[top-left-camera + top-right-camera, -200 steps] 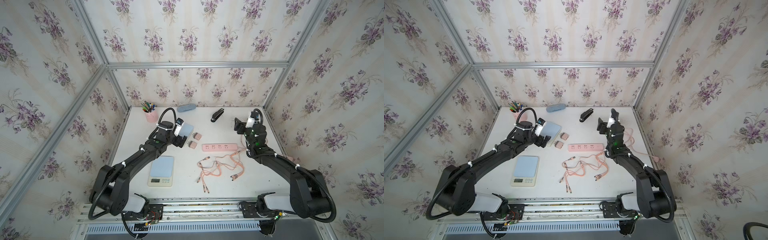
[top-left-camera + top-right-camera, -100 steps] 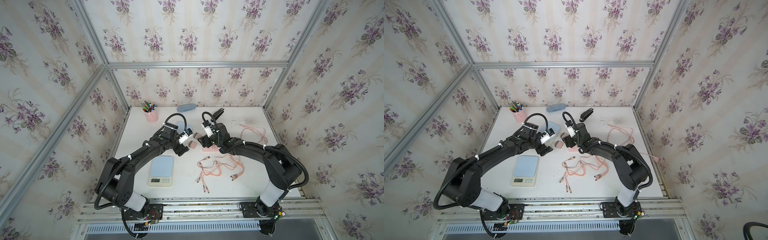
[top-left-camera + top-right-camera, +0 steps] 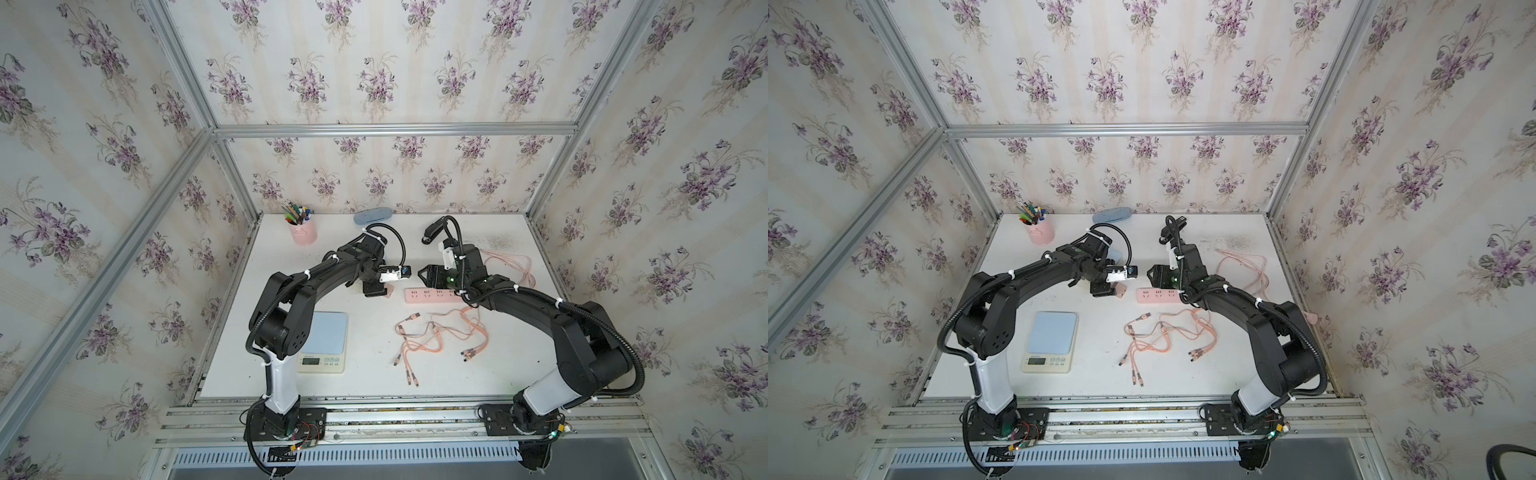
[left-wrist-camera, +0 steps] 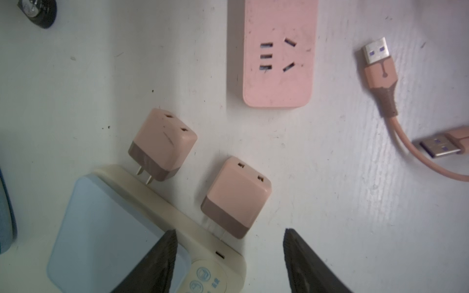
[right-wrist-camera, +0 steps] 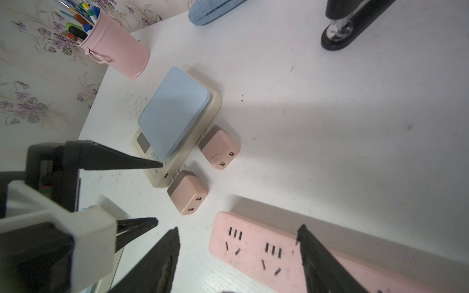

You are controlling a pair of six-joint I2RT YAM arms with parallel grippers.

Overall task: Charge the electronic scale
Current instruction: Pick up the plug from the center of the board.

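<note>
**Reaching for the charger block — nothing plugged in yet**

My left gripper (image 4: 229,230) hovers over the nearer pink adapter (image 4: 237,195), fingers apart and empty. My right gripper (image 5: 238,227) is also spread and empty, above the power strip (image 5: 253,251). The electronic scale (image 5: 175,114) lies mid-frame in both top views, mostly under my left arm, with the adapter and its twin (image 4: 162,144) against its edge. A second scale (image 3: 324,338) sits lower, left of centre. Next, I judge — drop, pinch the adapter's sides and carry it to a strip socket. The cables (image 3: 440,332) look untouched.
</note>
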